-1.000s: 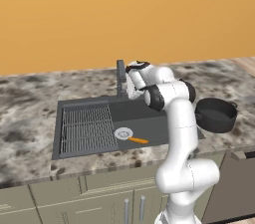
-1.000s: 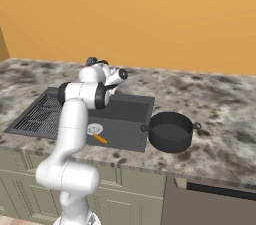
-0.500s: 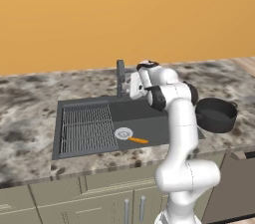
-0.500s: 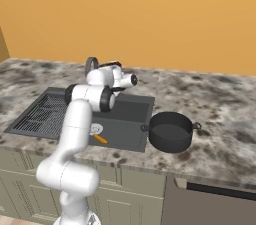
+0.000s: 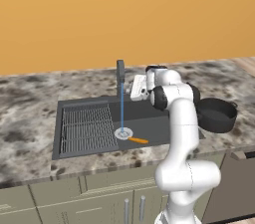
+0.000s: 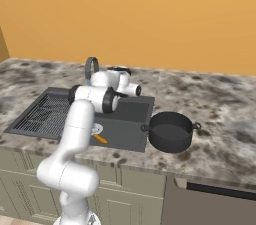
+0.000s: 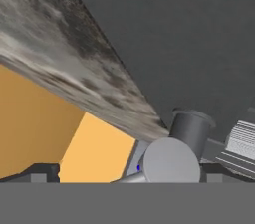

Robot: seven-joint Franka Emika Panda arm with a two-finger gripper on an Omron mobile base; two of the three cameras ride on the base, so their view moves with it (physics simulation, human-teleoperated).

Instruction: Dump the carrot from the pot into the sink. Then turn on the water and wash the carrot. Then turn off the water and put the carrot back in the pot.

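orange wall behind, mottled grey-brown stone counter (image 5: 30,98) w/ a dark matte sink (image 5: 149,118) set in. water is seen running: thin blue stream from the tap (image 5: 120,71) onto the round silver drain (image 5: 123,133). carrot (image 5: 137,140), thin orange taper, lies on the sink floor just beside the drain, apart from the stream, so it's judged barely rinsed. gripper (image 5: 135,87) is held spread wide, empty, near the tap. pot (image 5: 215,114), round, dark, short-handled, sits empty on the counter right of the sink. risks: wet smooth taper could slip when pinched; tap lever may be over-pushed at shutoff; wire rack (image 5: 87,127) may be snagged.
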